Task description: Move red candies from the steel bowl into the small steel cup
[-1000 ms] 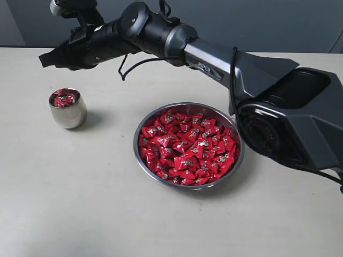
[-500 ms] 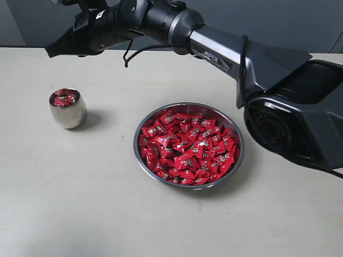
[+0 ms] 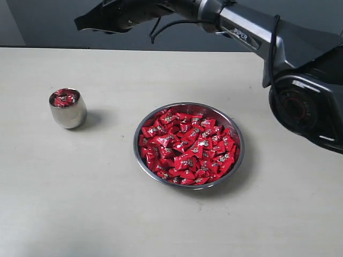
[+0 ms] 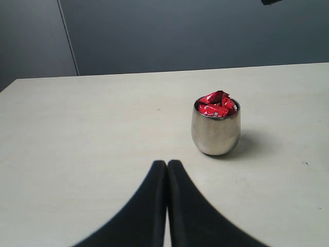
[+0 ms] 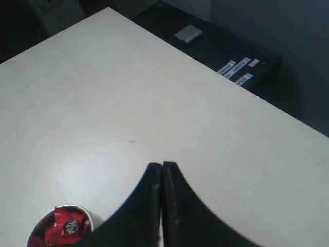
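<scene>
The wide steel bowl [image 3: 239,152] sits mid-table, heaped with red candies [image 3: 186,146]. The small steel cup [image 3: 68,109] stands to its left, filled to the brim with red candies [image 3: 64,98]. My right gripper [image 3: 80,23] hangs high over the table's far edge, beyond the cup, jaws shut with nothing between them. The right wrist view shows those shut fingertips [image 5: 162,165] above bare table, with the cup [image 5: 61,226] at the frame's edge. In the left wrist view my left gripper [image 4: 167,163] is shut and empty, a short way in front of the cup [image 4: 215,131]. It does not show in the exterior view.
The right arm's link [image 3: 252,32] and sleeved joint span the upper right of the exterior view. A dark box with labels [image 5: 226,56] lies beyond the table's far edge. Bare tabletop [image 3: 80,203] surrounds both vessels.
The right gripper has risen and swung to the right, away from above the cup toward the table's far edge. Cup, bowl and candies have not moved.
</scene>
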